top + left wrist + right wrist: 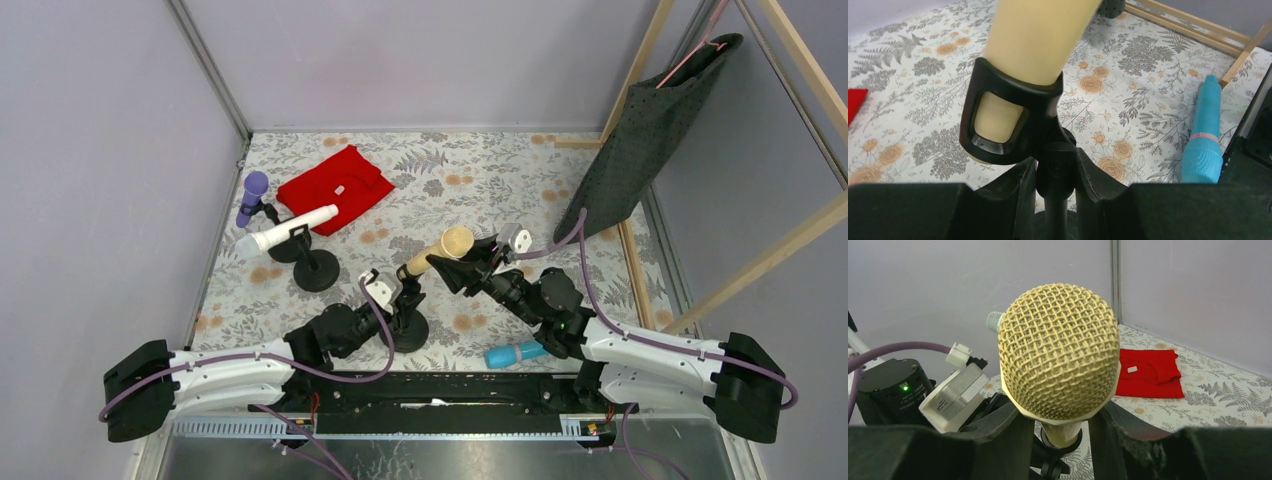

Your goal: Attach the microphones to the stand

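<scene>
Status as I read it from the overhead view, working left to right:

1. The purple microphone [252,196] sat in its stand [272,213] at the far left, head pointing up and away. I counted it as done.
2. The white microphone [291,229] lay in the clip of the next stand [318,270], just beside the red cloth [336,186]. Also done.
3. The left gripper [1055,176] was closed narrowly on the neck of the third stand [408,330], just below the clip [993,148], bracing it.
4. The cream-yellow microphone [1033,35] had its tapered handle pushed into that clip. The handle's end showed through the clip's opening, but I could not tell whether it was fully seated. I judged this step to be in hand.
5. The right gripper [1060,431] held the same microphone by the handle, just under its round mesh head, one finger on each side.
6. The blue microphone [515,352] lay flat on the table [480,180], near the right arm, untouched. It was left to fit, and I saw no free stand for it.

The cream-yellow body looked smooth and matte.
</scene>
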Motion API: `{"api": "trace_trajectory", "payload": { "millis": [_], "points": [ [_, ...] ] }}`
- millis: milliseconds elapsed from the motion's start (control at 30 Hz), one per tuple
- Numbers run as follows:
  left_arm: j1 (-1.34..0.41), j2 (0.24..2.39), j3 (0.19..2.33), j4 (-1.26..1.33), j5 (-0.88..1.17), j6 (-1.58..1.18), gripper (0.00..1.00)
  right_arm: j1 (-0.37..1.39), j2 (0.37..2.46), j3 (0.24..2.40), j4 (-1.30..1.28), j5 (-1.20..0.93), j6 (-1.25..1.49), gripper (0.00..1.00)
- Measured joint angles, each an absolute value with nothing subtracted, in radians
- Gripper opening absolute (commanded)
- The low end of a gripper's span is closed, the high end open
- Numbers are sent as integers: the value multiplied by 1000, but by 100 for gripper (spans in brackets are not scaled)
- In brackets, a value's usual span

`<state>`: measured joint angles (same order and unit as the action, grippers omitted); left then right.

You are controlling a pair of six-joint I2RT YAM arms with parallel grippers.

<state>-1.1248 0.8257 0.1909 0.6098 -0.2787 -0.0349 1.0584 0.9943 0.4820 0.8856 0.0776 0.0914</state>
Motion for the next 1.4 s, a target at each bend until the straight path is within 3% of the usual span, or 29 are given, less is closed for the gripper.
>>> {"api": "trace_trajectory", "payload": {
  "millis": [400, 433, 533, 600, 800, 1100, 1400],
  "points": [
    [-1124, 826, 169, 663, -416, -163, 0, 1071, 931, 356, 982, 44, 29, 0],
    [-1124, 826, 169, 671, -421, -162, 0, 1072, 925, 354, 979, 43, 25, 4],
    [-1124, 826, 169, 703, -427, -148, 0, 1073, 905, 356, 964, 44, 19, 29],
    [-1124, 826, 169, 719, -426, -135, 0, 1074, 891, 363, 945, 44, 16, 41],
    [-1124, 826, 169, 811, -423, -111, 0, 1089, 859, 392, 824, 32, 37, 61],
    [-1123, 828, 183, 1003, -420, -116, 0, 1102, 833, 376, 672, 20, 69, 69],
    [-1123, 840, 213, 973, -426, -182, 0, 1102, 867, 324, 972, -8, -46, 73]
  ]
}}
